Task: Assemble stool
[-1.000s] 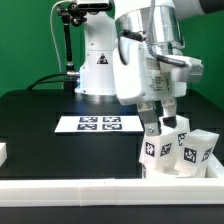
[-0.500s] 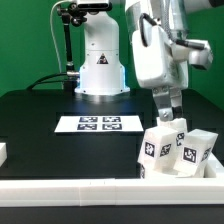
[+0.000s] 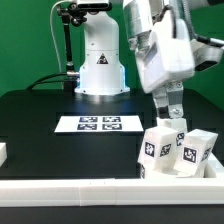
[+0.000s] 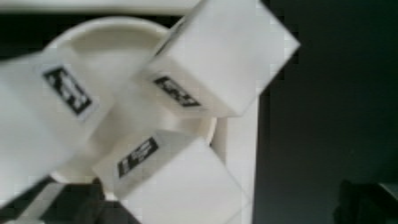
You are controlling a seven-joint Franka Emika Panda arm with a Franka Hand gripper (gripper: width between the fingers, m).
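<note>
**Stool parts bunched at lower right, gripper just above them**

Nearest the camera in the exterior view, a long white border rail (image 3: 70,187) runs along the bottom of the frame. Just behind it, at lower right, the stool legs (image 3: 176,150) stand close together, with gaps between them: short white blocks with their long axes roughly upright, tagged faces turned toward the camera, the leftmost one leaning slightly. The wrist view shows three legs (image 4: 228,62) up close, their long axes splayed in different directions, lying over the round white seat (image 4: 98,45), whose curved edge shows behind them.

Directly above the cluster hangs the gripper (image 3: 170,108), pointing down, its dark fingers ending just above the top of the blocks; they are apart.

Farther back, in the middle of the frame, the marker board (image 3: 96,124) lies flat on the black table (image 3: 40,125). Behind it, at upper centre, stands the arm's white base (image 3: 100,62).
</note>
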